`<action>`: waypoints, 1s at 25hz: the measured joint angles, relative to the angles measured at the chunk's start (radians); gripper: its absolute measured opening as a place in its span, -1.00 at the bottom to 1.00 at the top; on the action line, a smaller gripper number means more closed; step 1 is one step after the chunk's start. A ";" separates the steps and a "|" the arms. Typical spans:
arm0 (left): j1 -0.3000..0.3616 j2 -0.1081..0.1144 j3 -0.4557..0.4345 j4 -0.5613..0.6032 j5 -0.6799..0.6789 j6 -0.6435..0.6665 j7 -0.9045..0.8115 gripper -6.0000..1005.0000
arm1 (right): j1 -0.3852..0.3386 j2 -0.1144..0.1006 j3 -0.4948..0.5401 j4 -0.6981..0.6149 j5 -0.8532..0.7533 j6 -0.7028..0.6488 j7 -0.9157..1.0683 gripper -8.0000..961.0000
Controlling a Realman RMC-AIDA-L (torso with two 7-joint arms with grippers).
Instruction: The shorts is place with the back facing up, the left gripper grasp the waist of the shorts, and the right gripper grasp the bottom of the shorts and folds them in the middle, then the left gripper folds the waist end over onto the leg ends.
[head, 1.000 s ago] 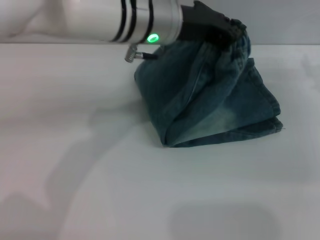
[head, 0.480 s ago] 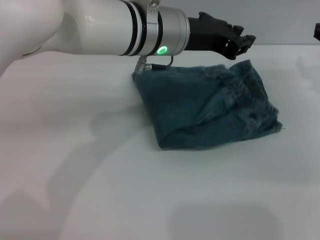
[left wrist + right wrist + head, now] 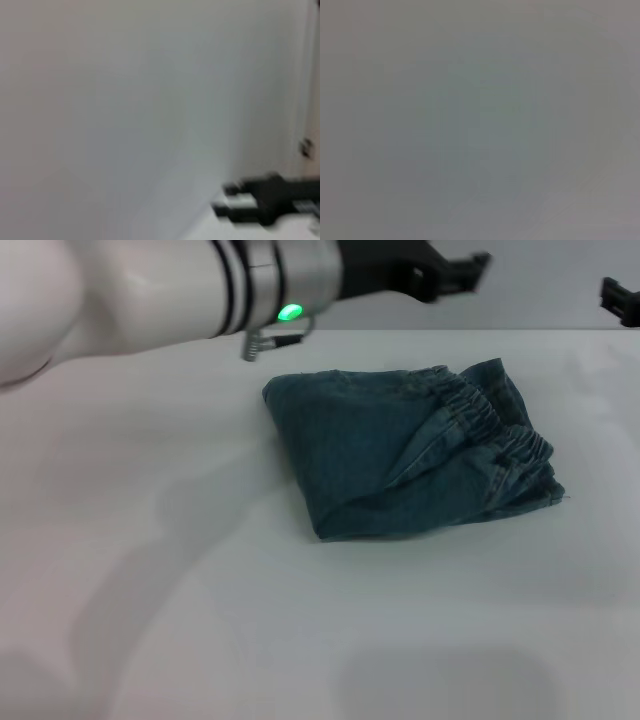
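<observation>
The left hand hangs in the air above the far edge of the table, at about twelve o'clock from the shorts, at the end of the silver-white arm with its black bands and green light. It holds nothing, and its black fingers are clear of the denim; whether they are spread or pressed together cannot be told from the head view. The right hand shows only as a small black piece at the two o'clock edge of the head view, high and well apart from the cloth, and its fingers cannot be read either. In the left wrist view a dark two-pronged shape appears farther off against a pale surface, blurred; it may be the other arm's hand. The right wrist view is a plain grey blur. The shorts lie alone on the table, a little toward one o'clock from its middle, folded into a compact, roughly square bundle. The waist end, with its gathered elastic band, lies on top along the three o'clock side of the bundle, and the folded edge is at nine o'clock. The leg ends peek out from beneath the waist layer.
</observation>
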 joint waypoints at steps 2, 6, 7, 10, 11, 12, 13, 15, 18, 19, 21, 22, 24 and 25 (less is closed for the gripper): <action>0.040 0.001 -0.004 0.019 -0.038 -0.060 0.042 0.30 | -0.009 0.000 0.000 -0.026 0.000 -0.073 -0.001 0.21; 0.127 0.005 -0.034 0.054 -0.129 -0.162 0.128 0.54 | -0.027 -0.002 0.000 -0.091 -0.004 -0.309 -0.004 0.21; 0.137 0.005 -0.044 0.057 -0.142 -0.170 0.139 0.56 | -0.027 -0.003 0.000 -0.103 -0.006 -0.367 -0.005 0.21; 0.167 0.007 -0.082 0.059 -0.182 -0.174 0.166 0.60 | -0.027 -0.004 0.000 -0.139 -0.015 -0.552 -0.020 0.21; 0.167 0.007 -0.082 0.059 -0.182 -0.174 0.166 0.61 | -0.025 -0.004 0.000 -0.149 -0.019 -0.615 -0.024 0.21; 0.173 0.007 -0.087 0.059 -0.187 -0.175 0.168 0.63 | -0.023 -0.004 0.000 -0.157 -0.022 -0.670 -0.027 0.21; 0.177 0.007 -0.089 0.059 -0.190 -0.175 0.168 0.64 | -0.020 -0.005 0.000 -0.167 -0.024 -0.728 -0.027 0.21; 0.180 0.007 -0.090 0.060 -0.192 -0.175 0.169 0.67 | -0.014 -0.007 0.001 -0.184 -0.025 -0.826 -0.022 0.21; 0.182 0.007 -0.091 0.060 -0.192 -0.176 0.169 0.69 | 0.011 -0.015 0.002 -0.194 -0.043 -0.949 0.050 0.21; 0.182 0.007 -0.091 0.060 -0.192 -0.176 0.169 0.68 | 0.025 -0.019 0.004 -0.191 -0.062 -0.985 0.086 0.21; 0.182 0.007 -0.096 0.060 -0.192 -0.172 0.169 0.68 | 0.050 -0.025 0.007 -0.183 -0.103 -1.042 0.136 0.21; 0.181 0.007 -0.098 0.060 -0.192 -0.170 0.169 0.68 | 0.061 -0.027 0.008 -0.178 -0.123 -1.066 0.153 0.21; 0.176 0.007 -0.103 0.056 -0.193 -0.167 0.167 0.68 | 0.078 -0.031 0.010 -0.170 -0.148 -1.093 0.174 0.21; 0.173 0.007 -0.105 0.054 -0.193 -0.165 0.166 0.68 | 0.088 -0.036 0.011 -0.164 -0.157 -1.103 0.190 0.21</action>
